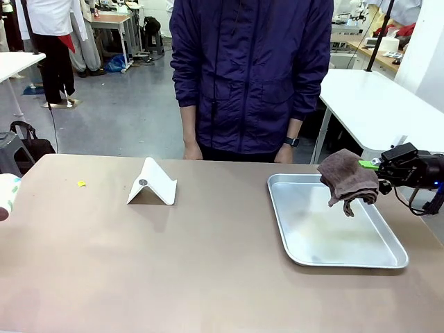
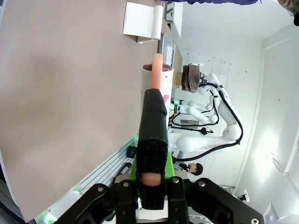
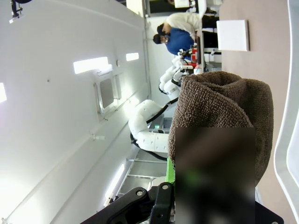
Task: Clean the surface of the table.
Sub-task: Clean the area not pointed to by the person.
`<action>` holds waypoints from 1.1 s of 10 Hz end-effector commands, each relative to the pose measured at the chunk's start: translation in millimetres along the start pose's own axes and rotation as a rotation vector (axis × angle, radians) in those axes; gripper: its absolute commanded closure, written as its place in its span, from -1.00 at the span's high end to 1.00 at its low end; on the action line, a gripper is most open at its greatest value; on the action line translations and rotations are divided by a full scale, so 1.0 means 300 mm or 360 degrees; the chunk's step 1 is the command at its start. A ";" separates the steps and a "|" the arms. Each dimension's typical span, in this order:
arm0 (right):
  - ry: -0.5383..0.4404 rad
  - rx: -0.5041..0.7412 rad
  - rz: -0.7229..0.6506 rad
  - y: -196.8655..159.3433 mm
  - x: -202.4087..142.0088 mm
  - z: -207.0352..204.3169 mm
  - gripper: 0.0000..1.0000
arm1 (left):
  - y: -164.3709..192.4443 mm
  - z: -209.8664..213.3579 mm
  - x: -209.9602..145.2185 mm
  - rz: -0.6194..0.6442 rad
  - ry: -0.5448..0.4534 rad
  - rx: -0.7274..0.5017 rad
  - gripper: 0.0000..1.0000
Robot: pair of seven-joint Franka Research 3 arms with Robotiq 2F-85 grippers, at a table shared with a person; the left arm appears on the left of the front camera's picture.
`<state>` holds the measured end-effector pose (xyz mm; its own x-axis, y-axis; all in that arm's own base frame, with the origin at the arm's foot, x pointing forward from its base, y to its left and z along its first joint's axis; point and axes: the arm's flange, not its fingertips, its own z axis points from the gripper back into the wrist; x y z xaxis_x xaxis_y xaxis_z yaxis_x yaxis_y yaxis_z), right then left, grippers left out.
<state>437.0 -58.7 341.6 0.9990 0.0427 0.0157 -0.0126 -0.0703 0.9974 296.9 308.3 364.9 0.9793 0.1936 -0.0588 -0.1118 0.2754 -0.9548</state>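
Clamped shut, the right gripper (image 1: 371,166) comes in from 3 o'clock and pinches a bunched brown cloth (image 1: 345,179), its green pads pressed to the fabric. The cloth hangs over the 1 o'clock corner of a metal tray (image 1: 333,236), and its low end dangles above the tray's rim; whether it touches the metal I cannot tell. The right wrist view shows the same cloth bulging up past the gripper's fingers. The left gripper (image 2: 154,100) is also closed, its fingers pressed together around a white cylinder (image 1: 7,191) with a pink tip, which is held in the air beyond the tabletop's 9 o'clock edge. The taupe-brown tabletop (image 1: 208,270) spans the whole near field, with the tray lying flat on it at about 3 o'clock. A white folded stand (image 1: 152,184) sits at 11 o'clock, well apart from the tray, and a small yellow scrap (image 1: 81,183) lies at 10 o'clock just beyond it. A person (image 1: 250,76) in a dark jacket stands at 12 o'clock, both hands down at the far edge.
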 end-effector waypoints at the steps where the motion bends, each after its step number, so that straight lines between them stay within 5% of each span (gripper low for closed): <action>1: 0.0000 -0.0022 0.0025 0.006 -0.003 -0.007 -0.81 | -0.001 -0.012 0.011 0.0000 0.0015 0.0015 -0.56; 6: 0.0000 -0.0022 0.0025 0.006 -0.003 -0.007 -0.81 | -0.078 -0.163 0.353 -0.0025 0.0015 0.0167 -0.56; 11: 0.0000 -0.0022 0.0025 0.006 -0.003 -0.007 -0.81 | 0.047 -0.247 0.678 0.0238 -0.0105 0.0384 -0.56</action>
<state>437.0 -58.5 341.8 0.9989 0.0430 0.0161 -0.0130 -0.0699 0.9975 497.6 273.6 314.9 0.9519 0.2822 -0.1192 -0.2513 0.4969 -0.8306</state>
